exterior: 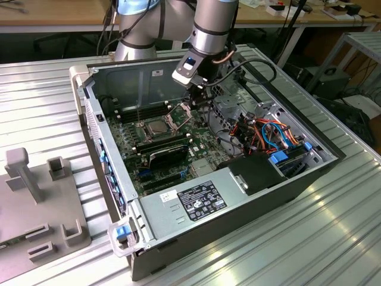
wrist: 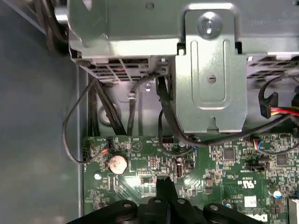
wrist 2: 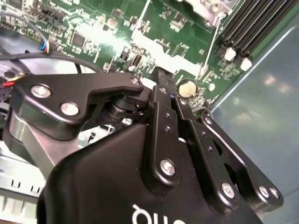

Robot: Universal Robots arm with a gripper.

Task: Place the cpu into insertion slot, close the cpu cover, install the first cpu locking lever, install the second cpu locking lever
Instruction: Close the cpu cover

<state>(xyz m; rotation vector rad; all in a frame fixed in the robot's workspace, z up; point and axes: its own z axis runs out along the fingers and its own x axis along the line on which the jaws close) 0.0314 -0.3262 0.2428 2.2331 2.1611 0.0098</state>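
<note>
I see my gripper (exterior: pixel 199 105) pinched narrow above the motherboard (exterior: pixel 202 132), with the cpu (exterior: pixel 156 126) at its eight o'clock in the exterior view.

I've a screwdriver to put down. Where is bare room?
The ribbed table is bare on the exterior view's right of the computer case, and between case and grey fixture. Inside is crowded: cables, gripper over the motherboard.
</note>
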